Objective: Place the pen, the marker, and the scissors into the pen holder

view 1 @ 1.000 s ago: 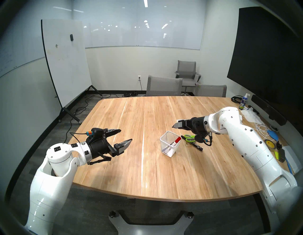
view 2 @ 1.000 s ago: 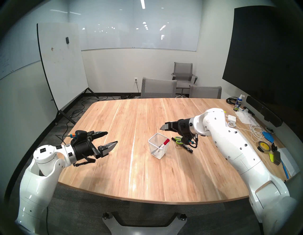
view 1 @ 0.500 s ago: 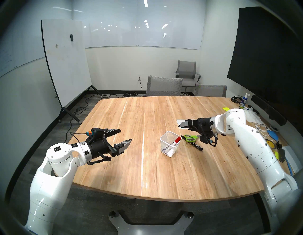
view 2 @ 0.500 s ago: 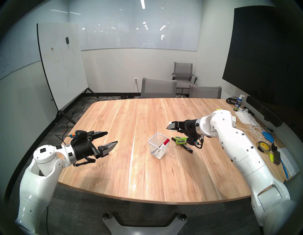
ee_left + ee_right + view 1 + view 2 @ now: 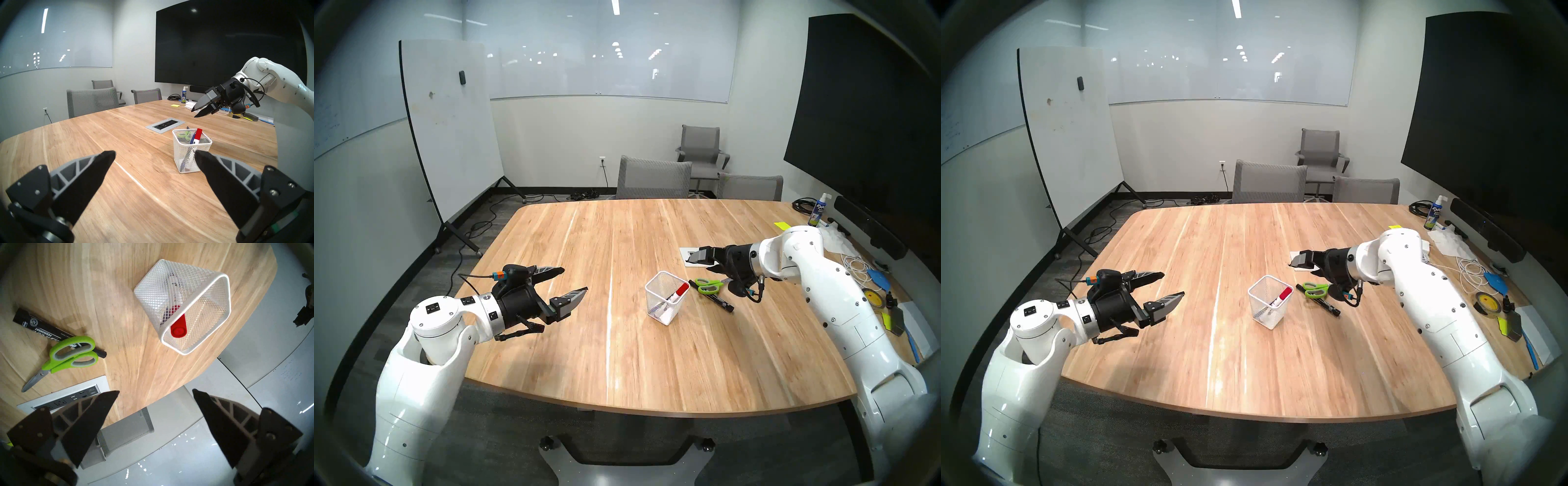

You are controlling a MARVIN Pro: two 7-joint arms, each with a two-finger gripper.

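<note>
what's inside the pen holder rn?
The pen holder holds a red-capped white marker and a blue-capped pen, both leaning. Their lower ends blur behind the mesh. The scissors and black marker lie outside on the table.

Counter: light wood planks, rounded corners.
Pen holder: white mesh cup, upright, right of the middle.
Scissors: green handles, flat just beside the cup, handles overlapping the black marker.
Black marker: flat, slanting under the scissors' handles.
Outlet panel: grey plate let into the wood, near the scissors' blades.
Far right edge: spray bottle, yellow note, white cable, tape roll.
</note>
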